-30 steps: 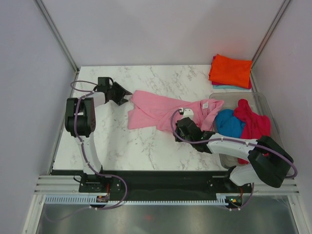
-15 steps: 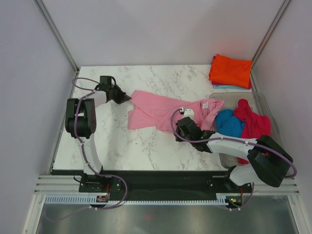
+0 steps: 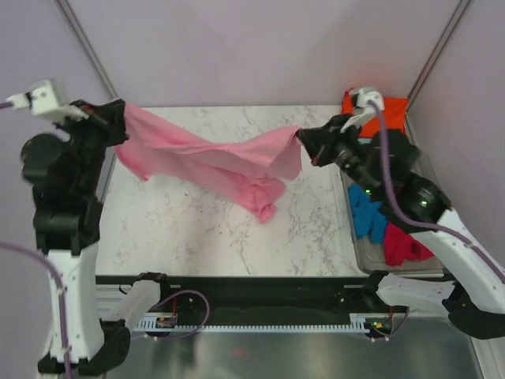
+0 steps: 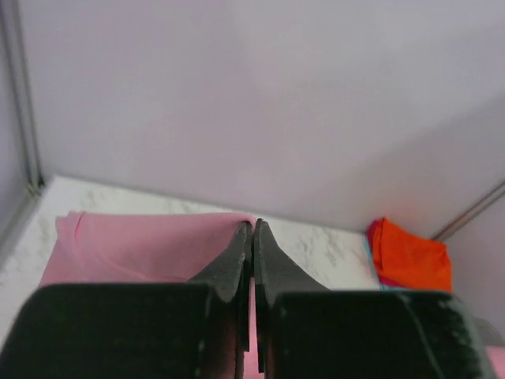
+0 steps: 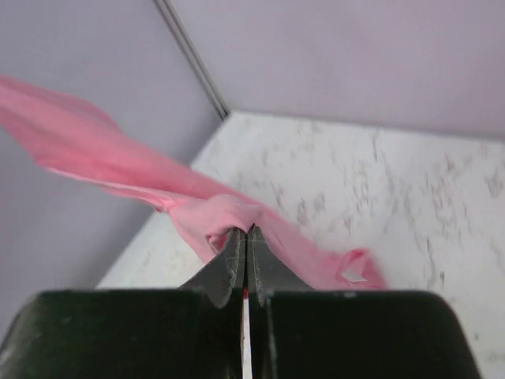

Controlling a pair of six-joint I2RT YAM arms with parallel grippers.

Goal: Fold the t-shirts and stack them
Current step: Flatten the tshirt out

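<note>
Both arms are reared up high over the marble table [image 3: 197,229]. The left gripper [image 3: 116,120] at 10 o'clock and the right gripper [image 3: 304,147] at 2 o'clock are each clenched on an edge of the one light pink t-shirt [image 3: 213,158]. It hangs stretched between them, its middle drooping. One orange t-shirt [image 3: 394,105] lies folded at 1 o'clock. One bright blue t-shirt [image 3: 364,219] and one crimson-pink t-shirt [image 3: 404,246] sit bunched in the clear bin [image 3: 359,257] at 3 o'clock.

Left arm [image 3: 63,197] and right arm [image 3: 465,245]: white links, black joints, lilac cables [image 3: 383,154]. Fingers [image 4: 233,260] black, tapered to wedges.
</note>
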